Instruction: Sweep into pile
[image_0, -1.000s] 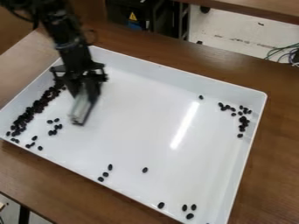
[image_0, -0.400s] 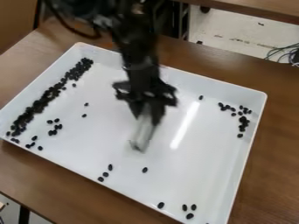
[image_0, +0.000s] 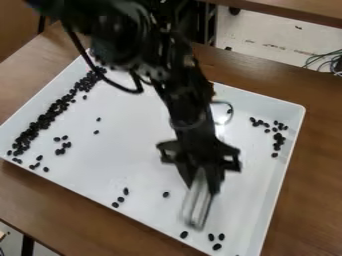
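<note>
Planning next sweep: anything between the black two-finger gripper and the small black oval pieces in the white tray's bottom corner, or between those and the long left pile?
Gripper to bottom pieces: only its pale elongated tool. Pieces to long left pile: no visible barrier, just more loose pieces, like a trio.

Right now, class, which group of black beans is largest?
The long band of black beans along the tray's wall, picture left; every other visible group is much smaller.

My black robot gripper (image_0: 199, 190) swung from the white rectangular tray's (image_0: 292, 112) left in view, past its middle, down toward the lower-right small dark oval beans (image_0: 184, 234).
</note>
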